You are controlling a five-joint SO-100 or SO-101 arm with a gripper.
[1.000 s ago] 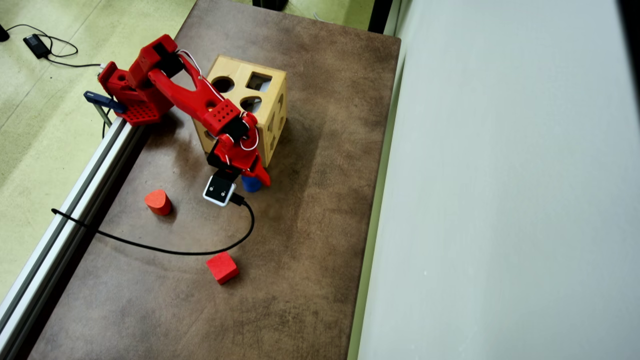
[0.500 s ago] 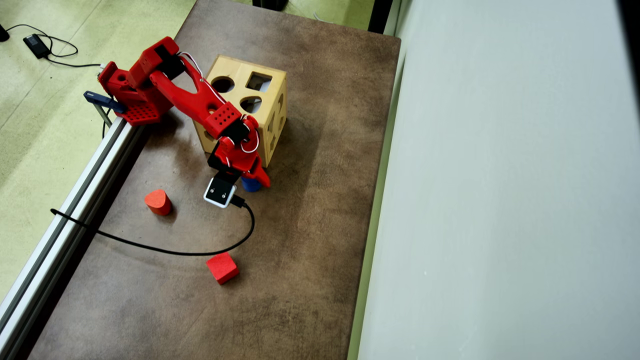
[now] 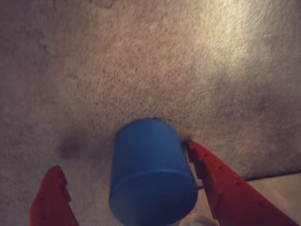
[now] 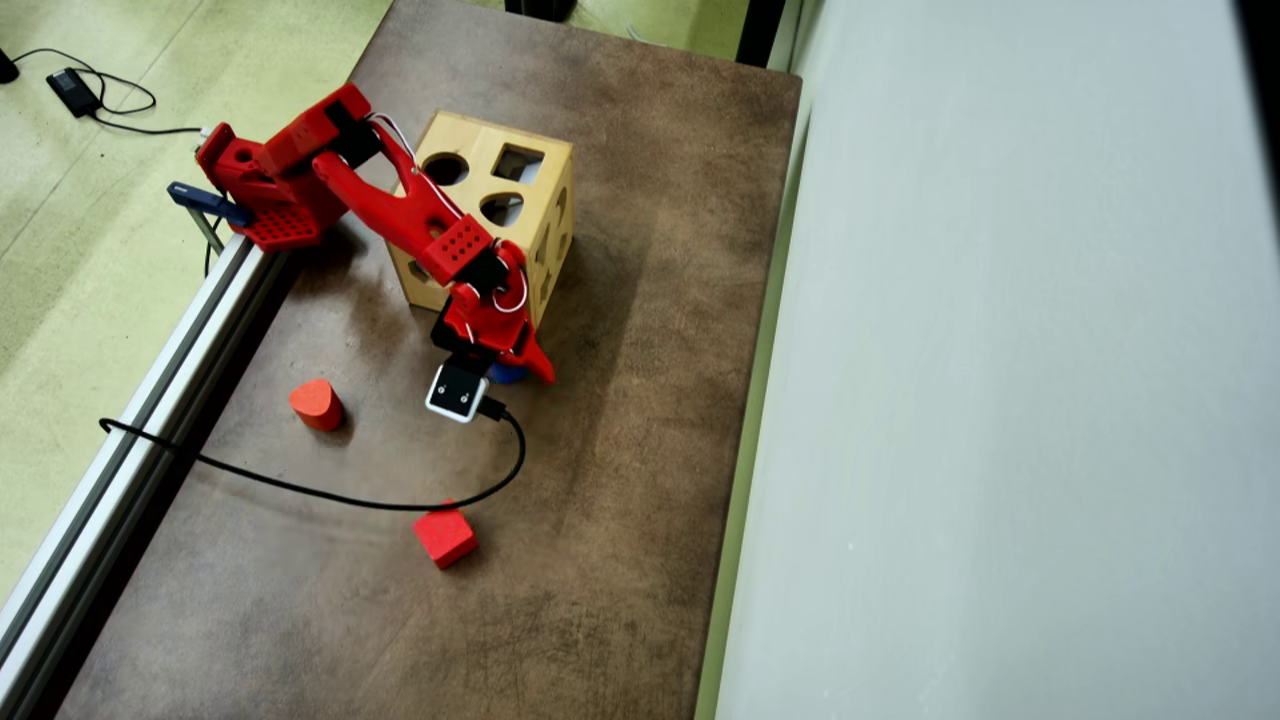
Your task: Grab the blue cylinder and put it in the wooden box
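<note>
Between my tool's (image 3: 124,193) red fingers sits the small dark-blue cylinder (image 3: 149,174), standing on the brown counter (image 4: 620,480). Tool is spread: right finger (image 3: 221,181) touches its side, left one clear, so not pinched yet. Overhead, the large light-wood box with cut-out holes (image 4: 520,190) lies at 12 o'clock of the cylinder, just beside. Straddle looks set for closing.

In the wrist view we see dim, warm light, with a pale sheen on the surface (image 3: 244,42) toward its upper right; the whole picture is soft, and the blue cylinder (image 3: 148,174) blurs near the bottom edge, a faint shadow to its left. In the overhead view we get even, bright light, sharp detail and soft shadows beside the wooden box (image 4: 500,190).
</note>
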